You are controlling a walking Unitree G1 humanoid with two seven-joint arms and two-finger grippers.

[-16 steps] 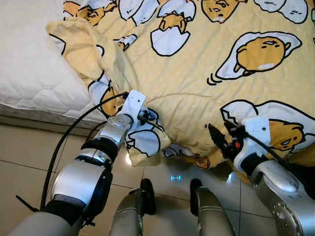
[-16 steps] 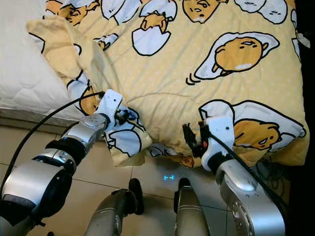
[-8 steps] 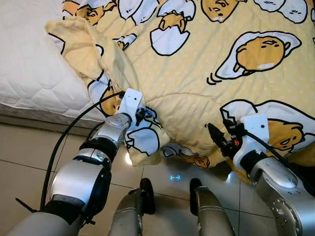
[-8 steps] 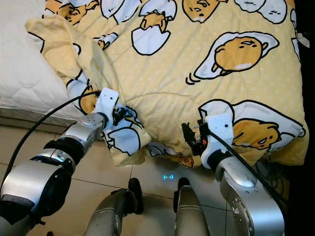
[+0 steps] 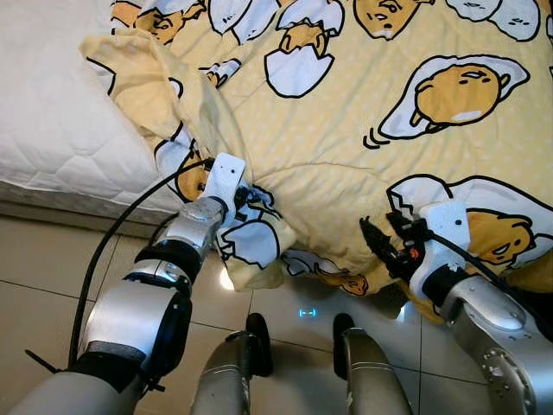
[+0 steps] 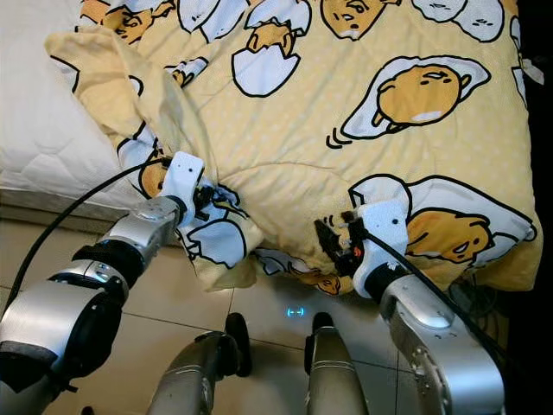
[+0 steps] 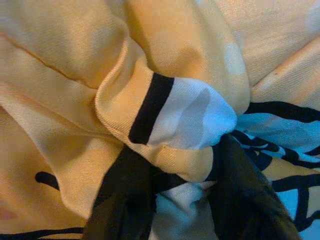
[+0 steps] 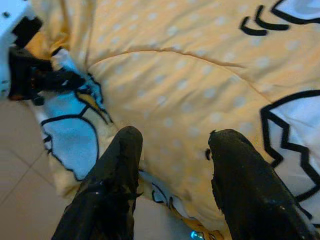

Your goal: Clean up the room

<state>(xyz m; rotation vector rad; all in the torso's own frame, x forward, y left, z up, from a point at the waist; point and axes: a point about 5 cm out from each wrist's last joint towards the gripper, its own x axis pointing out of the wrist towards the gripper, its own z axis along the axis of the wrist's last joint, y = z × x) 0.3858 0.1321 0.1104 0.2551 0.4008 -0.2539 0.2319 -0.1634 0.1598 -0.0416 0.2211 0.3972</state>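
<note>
A yellow blanket (image 5: 363, 130) printed with egg cartoons covers the bed and hangs over its near edge. My left gripper (image 5: 251, 201) is shut on a bunched fold of the blanket (image 7: 170, 115) at that hanging edge. My right gripper (image 5: 373, 240) stands open just in front of the blanket's lower hem, its two black fingers (image 8: 120, 175) spread with yellow cloth showing between them. Whether the fingers touch the cloth is unclear.
A white quilted mattress (image 5: 52, 112) lies bare to the left of the blanket. Beige floor tiles (image 5: 43, 277) run along the bed's near side. My own two legs (image 5: 251, 372) stand below the hanging hem.
My left gripper has drawn the bunched fold slightly up and left. The right gripper has edged a little left toward the hem.
</note>
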